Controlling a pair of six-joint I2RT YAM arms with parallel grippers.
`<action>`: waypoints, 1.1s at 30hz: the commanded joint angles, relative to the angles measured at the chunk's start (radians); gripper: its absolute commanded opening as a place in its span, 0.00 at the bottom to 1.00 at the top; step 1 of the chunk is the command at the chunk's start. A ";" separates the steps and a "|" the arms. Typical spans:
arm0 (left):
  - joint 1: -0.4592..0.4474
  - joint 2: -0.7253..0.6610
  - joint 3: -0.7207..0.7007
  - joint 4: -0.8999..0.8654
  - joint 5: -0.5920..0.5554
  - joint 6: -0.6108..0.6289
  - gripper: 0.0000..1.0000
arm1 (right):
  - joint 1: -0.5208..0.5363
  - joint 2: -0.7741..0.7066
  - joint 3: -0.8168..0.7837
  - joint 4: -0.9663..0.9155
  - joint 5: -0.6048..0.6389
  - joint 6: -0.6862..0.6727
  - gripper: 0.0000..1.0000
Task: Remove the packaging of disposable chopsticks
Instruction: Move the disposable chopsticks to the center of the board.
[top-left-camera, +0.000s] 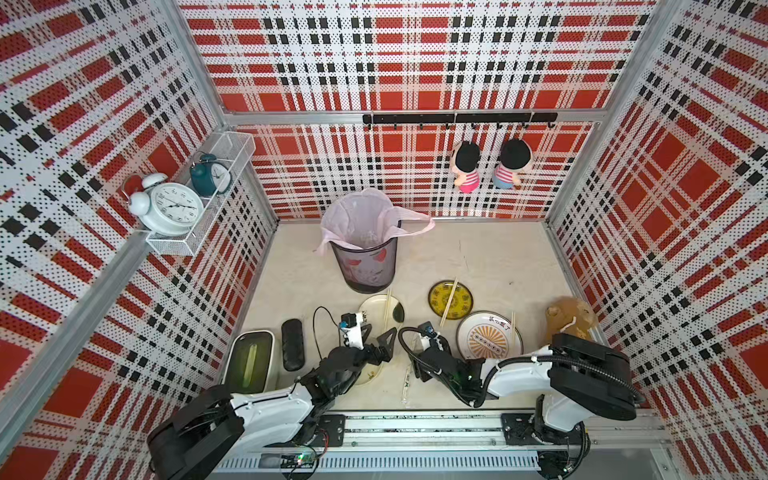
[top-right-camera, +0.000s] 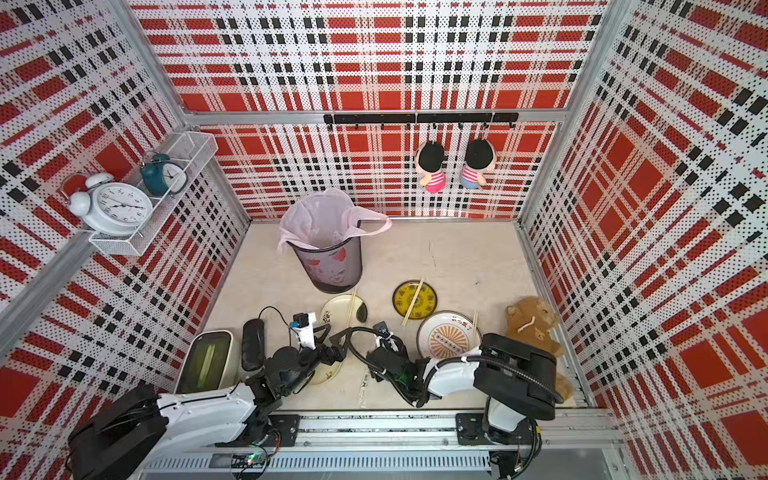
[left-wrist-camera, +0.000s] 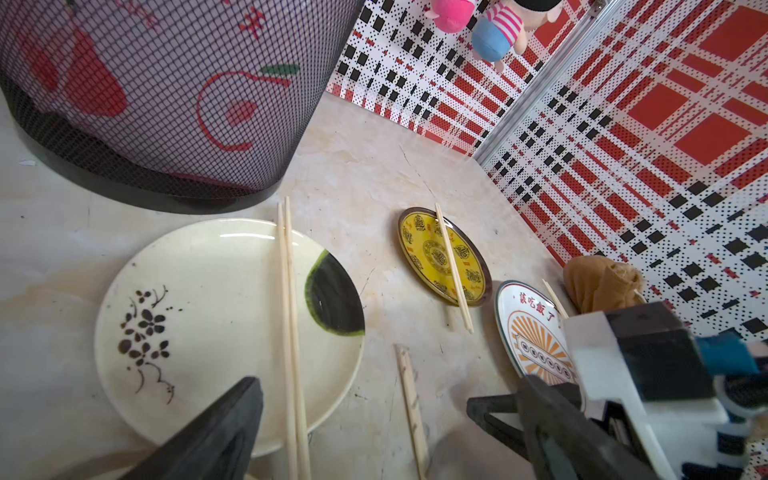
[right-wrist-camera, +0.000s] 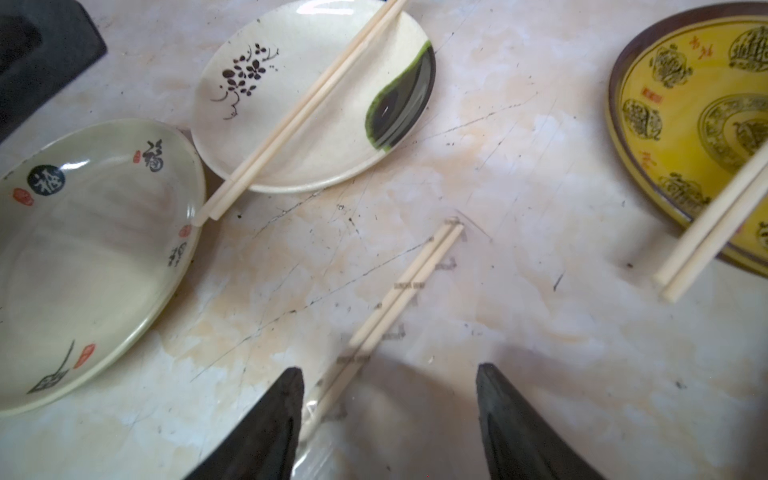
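One pair of disposable chopsticks lies on the table inside its clear printed packaging, between the two arms. My right gripper hangs over its near end, open, with the sleeve lying against the inside of one finger. My left gripper is wide open and empty above the table, with the same wrapped pair between its fingers' line. Bare pairs rest on the cream flower plate, on the yellow plate and on the sunburst plate.
A mesh bin with a pink bag stands behind the plates. A pale green plate lies under my left arm. A teddy bear sits at the right wall. A black case and a white box lie at the left.
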 joint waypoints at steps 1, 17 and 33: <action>-0.011 0.002 -0.005 0.029 -0.016 0.015 0.98 | 0.025 0.029 0.033 -0.050 0.034 0.071 0.65; -0.033 0.057 0.017 0.041 -0.023 0.020 0.98 | -0.013 0.010 -0.042 0.029 -0.054 0.068 0.54; -0.048 0.052 0.014 0.053 -0.032 0.035 0.98 | 0.045 0.101 0.075 -0.103 -0.006 0.155 0.55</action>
